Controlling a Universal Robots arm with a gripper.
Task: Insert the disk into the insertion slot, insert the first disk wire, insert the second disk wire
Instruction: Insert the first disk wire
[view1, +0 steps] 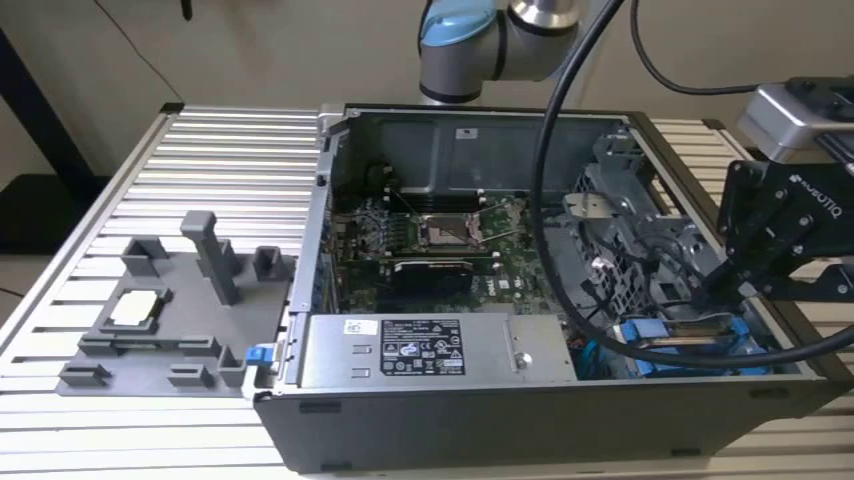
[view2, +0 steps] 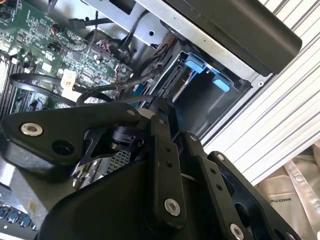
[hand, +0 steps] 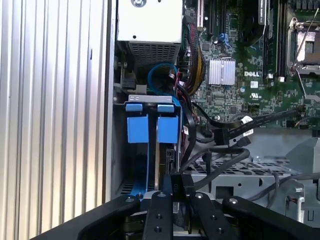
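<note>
In the first wrist view, two blue carrier frames stand side by side in the grey drive cage. The disk (hand: 168, 129) is the one on the motherboard side, with its silver edge showing below the blue tab. It sits in the insertion slot (hand: 150, 99). My gripper (hand: 176, 180) hangs right at the disk's near end with its black fingers drawn together. Something thin is held between them. In the exterior view my gripper (view1: 717, 293) reaches down into the cage, above the blue frames (view1: 681, 347). In the second wrist view my gripper (view2: 159, 108) points toward the grey bay (view2: 205, 100).
Black wires with connectors (hand: 222, 136) loop loosely beside the cage, over the green motherboard (hand: 240, 75). The silver power-supply box (view1: 427, 350) lies along the case's front wall. A grey fixture with parts (view1: 160, 320) stands on the slatted table at the exterior view's left.
</note>
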